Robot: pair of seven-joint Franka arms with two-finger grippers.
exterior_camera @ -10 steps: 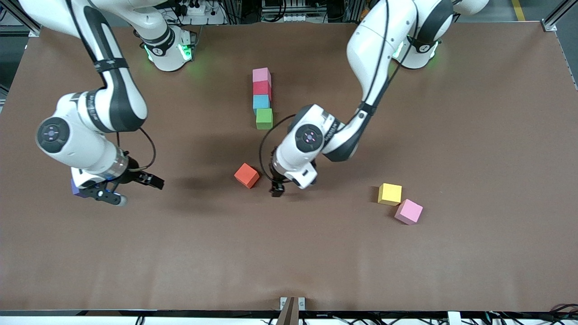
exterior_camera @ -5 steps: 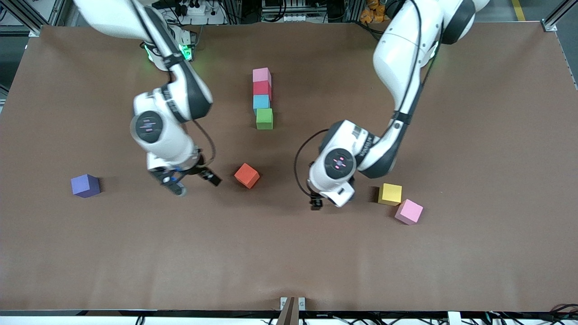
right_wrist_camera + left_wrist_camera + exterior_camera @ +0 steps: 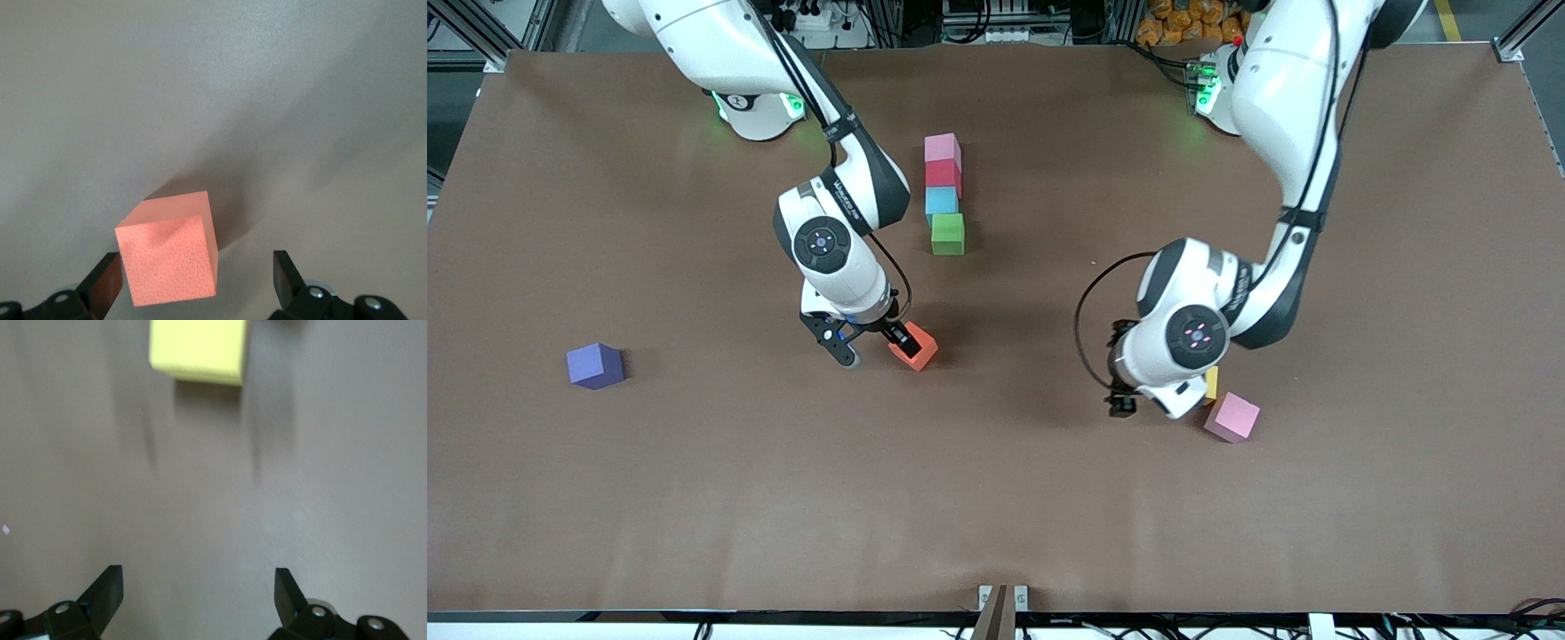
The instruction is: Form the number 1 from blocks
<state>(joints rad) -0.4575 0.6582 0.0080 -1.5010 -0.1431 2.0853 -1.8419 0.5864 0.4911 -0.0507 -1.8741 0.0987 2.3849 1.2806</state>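
Four blocks lie in a touching row on the table: pink (image 3: 942,148), red (image 3: 943,173), light blue (image 3: 942,201) and green (image 3: 947,234), the green one nearest the front camera. The orange block (image 3: 916,348) (image 3: 170,257) lies alone, turned askew, nearer the camera than the row. My right gripper (image 3: 869,344) (image 3: 195,267) is open and low over it, the block close to one finger with a wide gap to the other. My left gripper (image 3: 1129,402) (image 3: 199,580) hangs open over bare table beside the yellow cube (image 3: 1211,383) (image 3: 198,350), holding nothing.
A second pink cube (image 3: 1232,417) lies next to the yellow one, toward the left arm's end. A purple cube (image 3: 595,365) sits alone toward the right arm's end. The brown table (image 3: 996,498) stretches wide toward the front camera.
My right gripper has swung from over the purple cube across to the orange block. My left gripper has moved away from the orange block to beside the yellow cube. No block has moved.
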